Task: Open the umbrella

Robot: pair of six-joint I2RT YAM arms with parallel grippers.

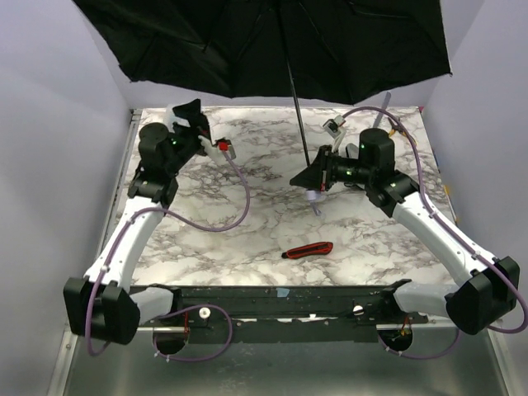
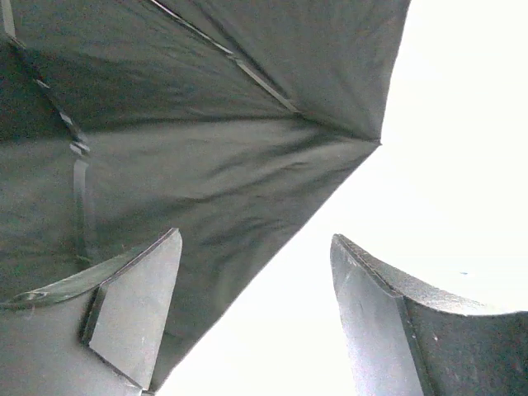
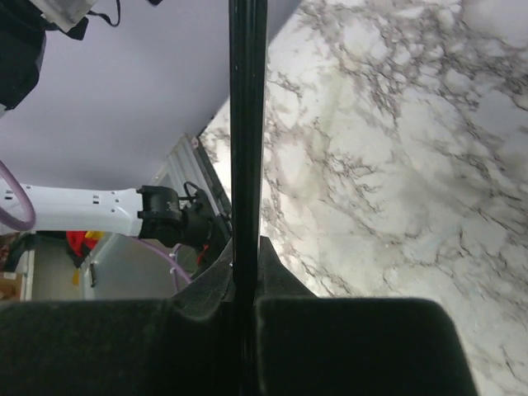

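Veined marble tabletop, taut black umbrella

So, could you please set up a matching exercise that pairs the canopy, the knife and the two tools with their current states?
Things:
1. canopy
2. left tool
3. right tool
4. knife

States:
A. open, holding nothing
B. lying on the table
C. spread open overhead
D. shut on the shaft

Pairs: 1-C, 2-A, 3-D, 4-B
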